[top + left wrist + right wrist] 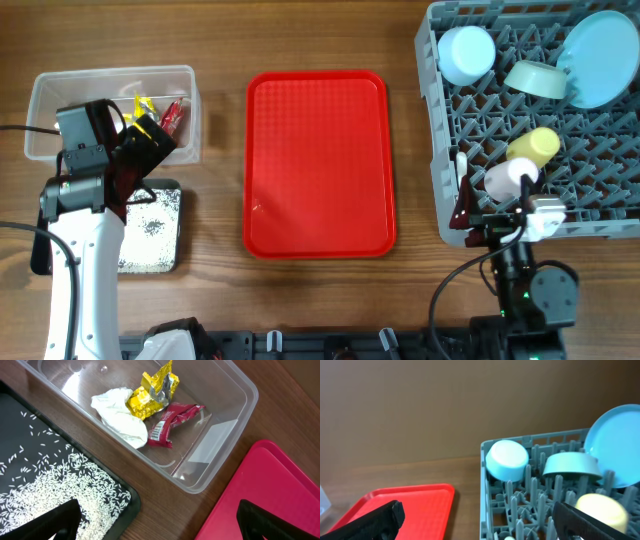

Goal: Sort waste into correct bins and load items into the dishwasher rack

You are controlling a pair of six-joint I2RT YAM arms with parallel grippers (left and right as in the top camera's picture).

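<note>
Red serving tray (318,165); grey rack (500,115); light blue plate (600,58), light blue bowl (467,54); pale green bowl (536,78); yellow cup (535,146); black tray (12,435) speckled with white crumbs (65,490); yellow foil wrapper (150,397).

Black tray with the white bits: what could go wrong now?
1. The crumbs lie heaped near the black tray's corner, and the left tool hangs open above; a low sweep could scatter them onto the table.
2. The right tool sits close to the rack's wall beside the white cup; a bump might tip it.
</note>
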